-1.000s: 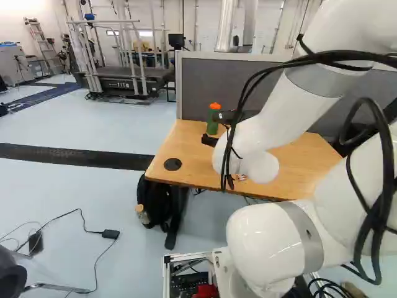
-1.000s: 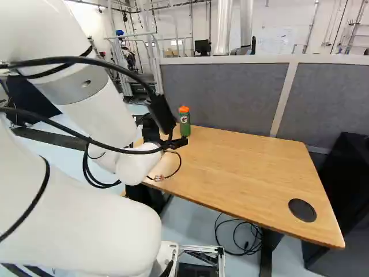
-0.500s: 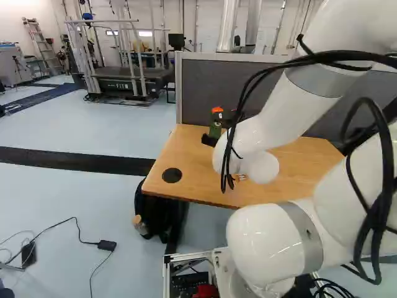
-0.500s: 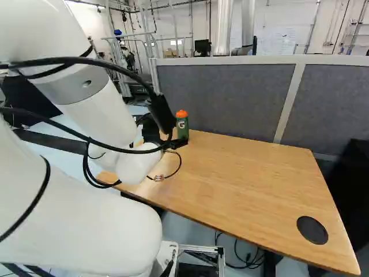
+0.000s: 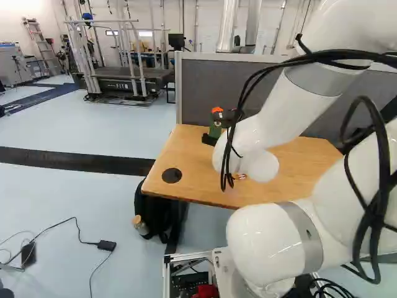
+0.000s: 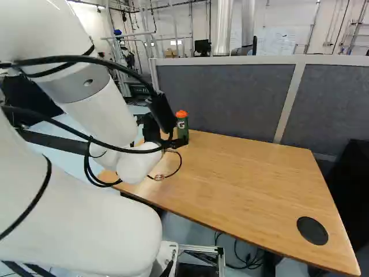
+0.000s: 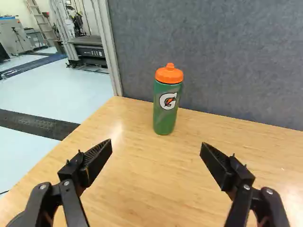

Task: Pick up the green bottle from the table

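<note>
White arm (image 5: 282,115) reaching forward, jaws wide apart

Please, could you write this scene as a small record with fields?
target: green bottle, upright
lid: orange cap, on the bottle
support: wooden table
behind target: grey partition
tool: black tool, fingers open, bottle ahead and not gripped
floor beside table: dark backpack, in left base view

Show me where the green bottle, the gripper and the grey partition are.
Green bottle (image 7: 164,121): wrist view, on its lower green body.
Gripper (image 7: 156,143): wrist view, midway between its open fingertips.
Grey partition (image 6: 225,98): right base view, on the grey face of its left panel.
</note>
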`<state>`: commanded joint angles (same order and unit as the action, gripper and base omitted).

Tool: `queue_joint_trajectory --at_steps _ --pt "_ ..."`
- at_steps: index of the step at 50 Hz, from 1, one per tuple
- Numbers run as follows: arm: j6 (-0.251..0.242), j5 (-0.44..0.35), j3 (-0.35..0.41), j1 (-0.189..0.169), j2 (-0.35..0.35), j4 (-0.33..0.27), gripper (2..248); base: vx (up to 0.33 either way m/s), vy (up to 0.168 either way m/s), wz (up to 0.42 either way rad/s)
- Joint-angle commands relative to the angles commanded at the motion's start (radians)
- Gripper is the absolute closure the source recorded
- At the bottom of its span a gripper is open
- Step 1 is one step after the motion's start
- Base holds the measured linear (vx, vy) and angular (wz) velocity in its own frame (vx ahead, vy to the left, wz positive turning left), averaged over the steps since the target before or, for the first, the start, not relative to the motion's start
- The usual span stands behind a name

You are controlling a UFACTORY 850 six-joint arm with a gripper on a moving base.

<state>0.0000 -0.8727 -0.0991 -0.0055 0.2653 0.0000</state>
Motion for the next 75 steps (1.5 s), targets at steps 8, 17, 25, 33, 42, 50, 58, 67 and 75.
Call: queue_joint_trajectory --at_steps 8,17,25,33,42,50,58,67,75 --pt "0.000 0.000 -0.017 0.000 -0.020 0.000 3 0.000 0.000 0.000" --pt "0.000 0.000 -0.057 -0.003 -0.065 0.000 3 0.000 0.000 0.000" --pt "0.000 0.000 -0.099 -0.009 -0.113 0.000 3 0.000 0.000 0.000" --pt "0.000 0.000 -0.143 -0.016 -0.159 0.000 3 0.000 0.000 0.000" --pt "0.000 0.000 -0.193 -0.025 -0.211 0.000 3 0.000 0.000 0.000" --pt "0.000 0.000 -0.235 -0.033 -0.253 0.000 3 0.000 0.000 0.000" --pt "0.000 0.003 -0.279 -0.041 -0.296 0.000 3 0.000 0.000 0.000" --pt "0.000 0.019 -0.327 -0.050 -0.342 0.000 3 0.000 0.000 0.000" --pt "0.000 0.045 -0.370 -0.057 -0.382 0.000 3 0.000 0.000 0.000"
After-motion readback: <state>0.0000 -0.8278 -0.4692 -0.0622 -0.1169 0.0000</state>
